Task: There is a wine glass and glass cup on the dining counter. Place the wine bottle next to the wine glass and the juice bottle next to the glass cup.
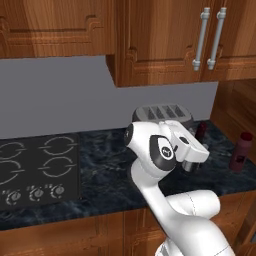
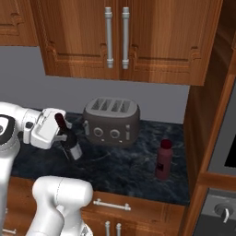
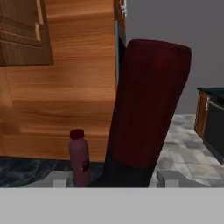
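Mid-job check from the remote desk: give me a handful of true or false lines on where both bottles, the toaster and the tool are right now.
1. The tool grips the near-black wine bottle with the dark red neck. True.
2. The slim dark-red juice bottle lies on its side. False: it stands upright on the dark marbled counter.
3. The grey four-slot toaster sits between the two bottles in the right base view. True.
4. The juice bottle's cap is off. False: its red cap is on.

Glossy dark marbled counter (image 2: 124, 161), brushed-metal toaster (image 2: 111, 120), polished wood cabinets (image 2: 152, 41), matt red juice bottle (image 2: 164, 159).
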You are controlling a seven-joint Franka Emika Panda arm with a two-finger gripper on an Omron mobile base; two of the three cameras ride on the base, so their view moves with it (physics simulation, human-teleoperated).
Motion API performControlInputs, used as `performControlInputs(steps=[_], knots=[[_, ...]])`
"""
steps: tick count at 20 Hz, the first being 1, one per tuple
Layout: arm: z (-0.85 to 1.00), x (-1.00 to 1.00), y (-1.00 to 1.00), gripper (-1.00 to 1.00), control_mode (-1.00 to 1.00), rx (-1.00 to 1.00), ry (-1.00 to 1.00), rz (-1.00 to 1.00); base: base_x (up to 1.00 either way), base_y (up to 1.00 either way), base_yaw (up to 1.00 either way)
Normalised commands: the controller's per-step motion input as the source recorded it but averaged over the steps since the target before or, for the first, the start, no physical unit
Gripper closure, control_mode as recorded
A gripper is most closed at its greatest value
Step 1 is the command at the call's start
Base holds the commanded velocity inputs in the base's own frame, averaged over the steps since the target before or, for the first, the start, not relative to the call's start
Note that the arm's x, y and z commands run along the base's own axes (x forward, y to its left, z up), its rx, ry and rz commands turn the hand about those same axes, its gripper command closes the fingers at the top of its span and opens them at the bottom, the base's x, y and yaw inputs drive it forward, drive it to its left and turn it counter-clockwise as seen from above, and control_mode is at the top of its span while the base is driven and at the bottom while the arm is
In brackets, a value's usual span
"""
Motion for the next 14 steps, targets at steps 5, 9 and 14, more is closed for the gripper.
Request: performControlInputs(steps=[5,9,14], knots=[[0.0,0.0,0.0,1.0,1.0,0.0,0.0,0.0,-0.52,0.12,0.4],[0.0,0.0,0.0,1.0,1.0,0.0,0.0,0.0,-0.27,0.13,0.8],[0.0,0.0,0.0,1.0,1.0,0.0,0.0,0.0,-0.08,0.05,0.95]])
